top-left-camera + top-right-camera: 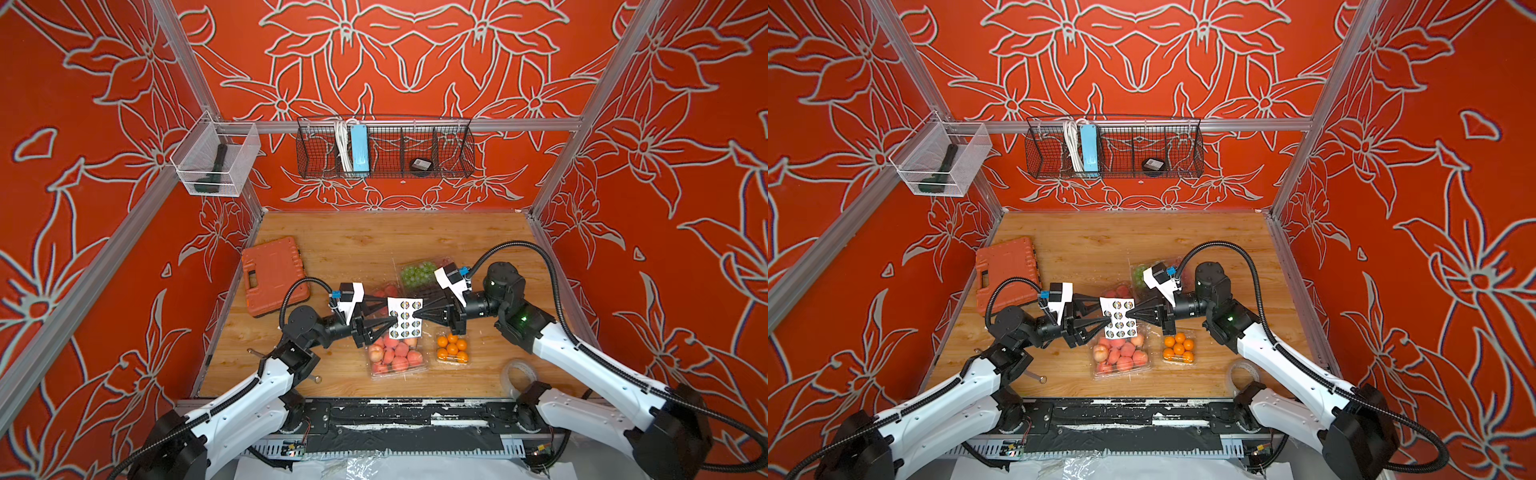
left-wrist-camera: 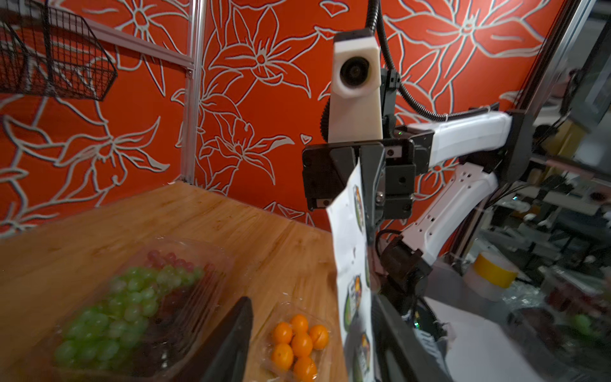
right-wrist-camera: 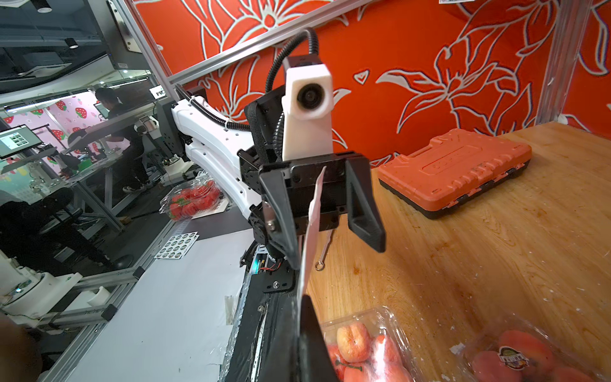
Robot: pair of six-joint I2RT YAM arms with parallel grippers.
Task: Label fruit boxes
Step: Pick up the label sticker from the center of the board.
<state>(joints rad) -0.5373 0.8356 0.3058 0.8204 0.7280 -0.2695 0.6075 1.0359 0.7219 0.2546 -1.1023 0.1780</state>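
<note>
The large peach box lies nearest me on the wooden table, the orange box beside it, the small peach box and grape box behind; all four are clear, slick, ribbed plastic. Above them my right gripper pinches one edge of the thin, floppy sticker sheet, and my left gripper is spread around the opposite edge. Held on one side only, the sheet could sag, twist or slip, and closing carelessly could crease it.
</note>
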